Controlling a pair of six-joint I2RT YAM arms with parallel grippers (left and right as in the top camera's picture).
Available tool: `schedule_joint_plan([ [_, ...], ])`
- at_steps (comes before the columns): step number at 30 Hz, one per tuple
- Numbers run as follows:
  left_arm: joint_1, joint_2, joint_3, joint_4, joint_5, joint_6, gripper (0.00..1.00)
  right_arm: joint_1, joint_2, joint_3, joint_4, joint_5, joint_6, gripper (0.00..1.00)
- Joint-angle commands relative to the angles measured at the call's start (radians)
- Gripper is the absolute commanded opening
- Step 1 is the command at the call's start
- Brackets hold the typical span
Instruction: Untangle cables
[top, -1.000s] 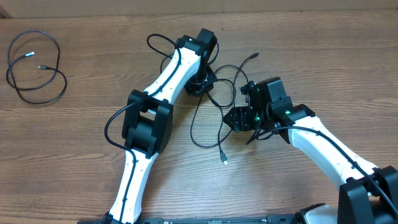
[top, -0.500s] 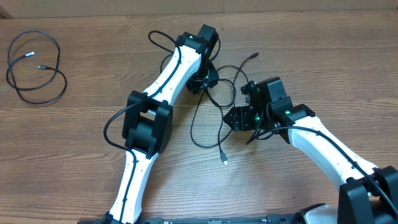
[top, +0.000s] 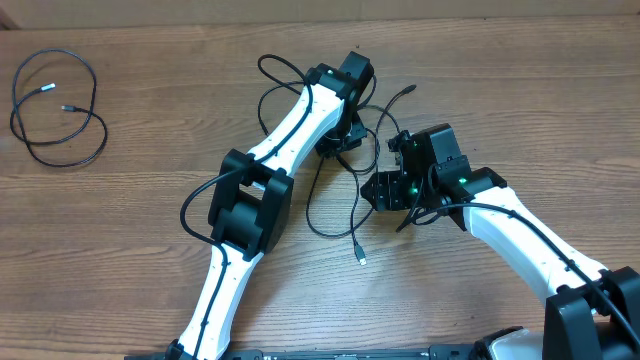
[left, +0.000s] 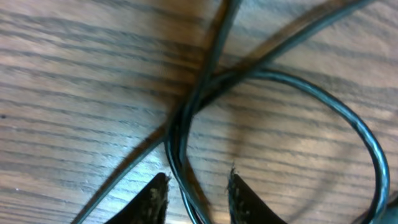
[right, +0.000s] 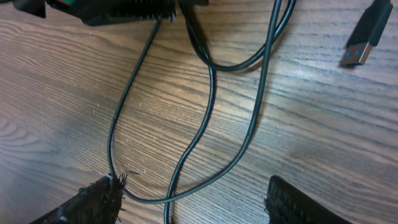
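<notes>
The tangled cables (left: 179, 143) lie in the middle of the table (top: 150, 200). One more cable (top: 62, 164) sits in a loose ring by itself, far off toward 10 o'clock.

The left gripper (left: 198, 196) is right on the knot. Its two fingers stand a little apart, one on each side of two cords. The cords run side by side between the fingers, from 6 o'clock up to 12 o'clock. I think it is not pinching them yet, because a bit of wood shows beside the cords. Just past the fingers the cords cross another one, and a big loop swings out to 3 o'clock.

The right gripper (right: 196, 202) is wide open and holds nothing. The cords lie on the wood between its fingers and run up to 12 o'clock. A black plug (right: 364, 43) lies at 2 o'clock.

The left one is nearer to the crossing, so that looks like the place to grab.

From above, the left arm covers the knot – I cannot tell which cord goes over which.
</notes>
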Motion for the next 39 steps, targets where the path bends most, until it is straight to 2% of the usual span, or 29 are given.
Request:
schedule_joint_plan([
  [1, 0.004, 0.011, -0.022, 0.002, -0.048, -0.084, 0.28, 0.002, 0.009, -0.007, -0.005, 0.007, -0.005, 0.73],
  [7, 0.003, 0.011, -0.035, 0.019, -0.056, -0.094, 0.28, 0.001, 0.009, -0.007, -0.013, 0.007, -0.005, 0.73],
  [9, 0.002, 0.011, -0.036, 0.026, -0.057, -0.094, 0.22, 0.001, 0.009, -0.007, -0.013, 0.007, -0.005, 0.73],
  [11, 0.002, 0.011, -0.036, 0.027, -0.057, -0.094, 0.07, 0.001, 0.009, -0.007, -0.016, 0.007, -0.005, 0.73],
  [12, 0.002, 0.011, -0.036, 0.025, -0.057, -0.093, 0.04, 0.001, 0.009, -0.007, -0.018, 0.007, -0.005, 0.73],
  [19, 0.022, -0.012, 0.006, -0.038, -0.055, -0.064, 0.04, 0.002, 0.009, -0.007, -0.014, 0.006, 0.004, 0.70],
  [21, 0.024, -0.029, 0.035, -0.058, -0.058, -0.052, 0.04, 0.001, 0.009, -0.007, -0.012, 0.005, 0.111, 0.61],
  [22, 0.024, -0.039, 0.052, -0.064, -0.057, -0.040, 0.04, 0.001, 0.009, -0.007, -0.012, -0.002, 0.218, 0.59],
  [26, 0.024, -0.087, 0.100, -0.089, -0.056, -0.032, 0.04, 0.001, 0.009, -0.007, 0.004, -0.139, 0.494, 0.59],
  [31, 0.022, -0.134, 0.103, -0.098, -0.048, -0.032, 0.04, 0.001, 0.009, -0.007, 0.026, -0.270, 0.658, 0.46],
  [34, 0.023, -0.154, 0.104, -0.122, -0.021, -0.031, 0.04, 0.001, 0.009, -0.007, 0.038, -0.248, 0.807, 0.47],
  [39, 0.022, -0.183, 0.105, -0.126, -0.019, 0.021, 0.04, 0.001, 0.009, -0.007, 0.101, -0.143, 0.957, 0.47],
])
